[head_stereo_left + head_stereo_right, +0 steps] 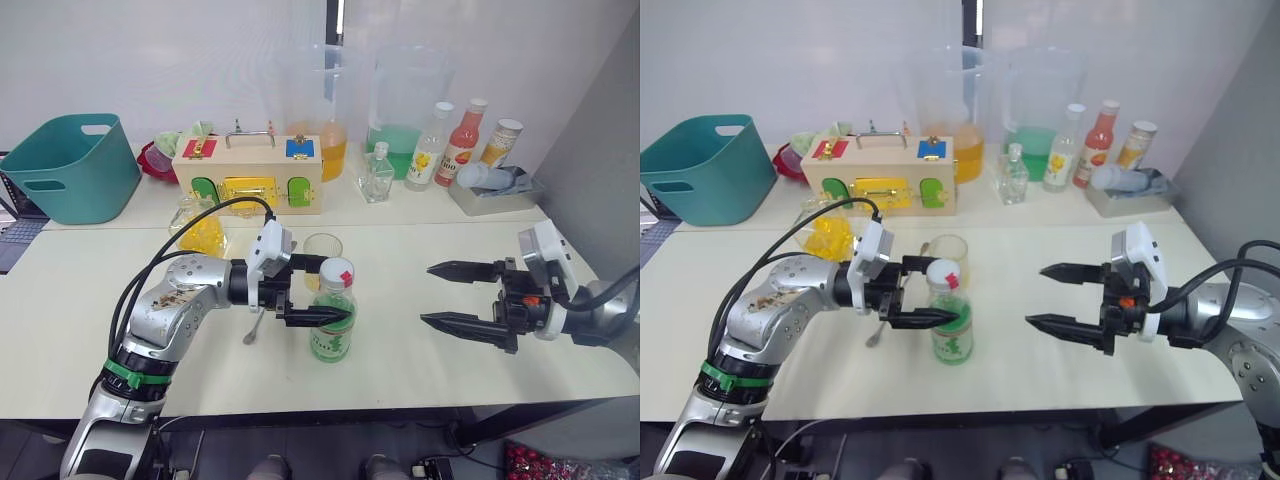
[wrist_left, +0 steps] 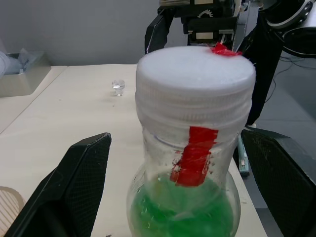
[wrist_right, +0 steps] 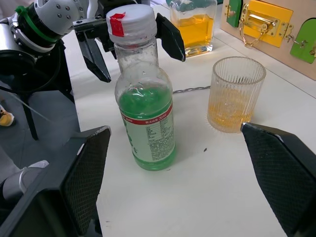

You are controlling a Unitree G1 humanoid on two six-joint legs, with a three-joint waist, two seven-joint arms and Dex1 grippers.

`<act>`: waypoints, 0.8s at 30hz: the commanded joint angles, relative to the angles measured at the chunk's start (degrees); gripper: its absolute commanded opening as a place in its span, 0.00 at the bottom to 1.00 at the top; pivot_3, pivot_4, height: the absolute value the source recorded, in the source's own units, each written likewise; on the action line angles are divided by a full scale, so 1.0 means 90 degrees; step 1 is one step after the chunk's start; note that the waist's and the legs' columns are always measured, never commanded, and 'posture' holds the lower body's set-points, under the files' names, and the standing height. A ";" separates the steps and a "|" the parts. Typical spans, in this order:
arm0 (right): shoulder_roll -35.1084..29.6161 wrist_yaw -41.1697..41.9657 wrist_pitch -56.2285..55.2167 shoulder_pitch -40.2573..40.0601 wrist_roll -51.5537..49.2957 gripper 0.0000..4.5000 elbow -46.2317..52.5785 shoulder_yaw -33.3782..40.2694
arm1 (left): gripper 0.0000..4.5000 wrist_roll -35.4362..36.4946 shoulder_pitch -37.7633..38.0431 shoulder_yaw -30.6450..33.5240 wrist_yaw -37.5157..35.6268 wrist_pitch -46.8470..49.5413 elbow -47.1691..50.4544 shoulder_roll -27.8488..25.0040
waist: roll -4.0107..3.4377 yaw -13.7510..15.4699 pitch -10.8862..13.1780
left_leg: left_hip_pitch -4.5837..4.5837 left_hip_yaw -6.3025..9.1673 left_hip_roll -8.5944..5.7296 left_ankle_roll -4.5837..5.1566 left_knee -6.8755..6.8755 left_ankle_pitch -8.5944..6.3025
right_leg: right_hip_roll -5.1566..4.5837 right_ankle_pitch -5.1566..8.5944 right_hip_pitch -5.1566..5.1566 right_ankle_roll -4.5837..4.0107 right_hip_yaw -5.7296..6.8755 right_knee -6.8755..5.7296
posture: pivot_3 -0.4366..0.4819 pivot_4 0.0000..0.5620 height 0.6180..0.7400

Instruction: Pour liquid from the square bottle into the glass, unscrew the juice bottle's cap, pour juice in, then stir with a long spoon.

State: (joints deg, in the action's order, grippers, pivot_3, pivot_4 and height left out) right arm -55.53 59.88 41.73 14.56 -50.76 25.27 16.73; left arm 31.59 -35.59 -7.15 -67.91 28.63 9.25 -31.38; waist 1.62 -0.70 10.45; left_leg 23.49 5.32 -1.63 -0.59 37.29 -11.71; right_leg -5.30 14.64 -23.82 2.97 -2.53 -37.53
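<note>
A teal tub (image 1: 70,165) stands at the table's (image 1: 400,375) far left corner. A wooden latch box (image 1: 248,172) with coloured doors sits beside it. Two tall clear pitchers (image 1: 405,105) stand behind, one holding orange liquid, one green. Further right stand a yellow-labelled bottle (image 1: 430,147), a red-orange bottle (image 1: 461,142) and a grey tray (image 1: 495,196).
</note>
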 commanded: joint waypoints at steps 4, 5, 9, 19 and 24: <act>0.0026 0.0019 -0.0145 0.0127 0.0003 1.00 0.0046 0.0081 | 0.98 0.0067 -0.0087 0.0057 0.0068 -0.0068 0.0200 0.0087 | 0.0000 0.0001 0.0000 | 0.0000 0.0000 0.0000 0.0000 0.0001 0.0000 | 0.0000 0.0000 0.0000 0.0000 0.0000 0.0000 | 0.48 0.27 1.00; 0.0032 0.0005 -0.0153 0.0149 0.0015 1.00 0.0061 0.0066 | 0.93 0.0072 -0.0102 0.0041 0.0088 -0.0058 0.0198 0.0126 | 0.0000 0.0001 0.0000 | 0.0000 0.0000 0.0000 0.0000 0.0001 0.0000 | 0.0000 0.0000 0.0000 0.0000 0.0000 0.0000 | 0.48 0.27 1.00; 0.0074 -0.0038 -0.0106 0.0253 -0.0046 1.00 0.0138 0.0017 | 0.67 0.0096 -0.0116 0.0050 0.0104 -0.0017 0.0169 0.0191 | 0.0000 0.0001 0.0000 | 0.0000 0.0000 0.0000 0.0000 0.0001 0.0000 | 0.0000 0.0000 0.0000 0.0000 0.0000 0.0000 | 0.48 0.27 1.00; 0.0634 -0.0551 0.0248 0.1000 -0.0513 1.00 0.0358 -0.0433 | 0.31 0.0093 -0.0080 0.0073 0.0149 0.0060 0.0199 0.0145 | 0.0000 -0.0010 0.0000 | -0.0001 0.0001 0.0001 0.0000 0.0001 0.0000 | 0.0001 0.0000 -0.0001 0.0000 0.0000 -0.0002 | 0.48 0.27 1.00; 0.1094 -0.1184 0.0452 0.1445 -0.0537 1.00 0.0624 -0.0926 | 0.31 -0.0056 -0.0072 0.0015 0.0133 -0.0119 0.0238 0.0083 | 0.0001 -0.0008 -0.0001 | -0.0001 0.0004 0.0000 0.0000 0.0002 0.0000 | -0.0001 0.0000 -0.0002 0.0000 0.0000 -0.0003 | 0.48 0.27 1.00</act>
State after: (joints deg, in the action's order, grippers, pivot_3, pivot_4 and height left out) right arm -45.70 50.75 45.37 26.58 -54.73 29.00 8.61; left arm 31.41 -35.65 -7.60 -66.58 28.67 9.46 -30.05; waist 1.63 -0.77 10.44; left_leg 23.48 5.36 -1.63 -0.59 37.30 -11.71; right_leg -5.30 14.64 -23.85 2.96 -2.53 -37.55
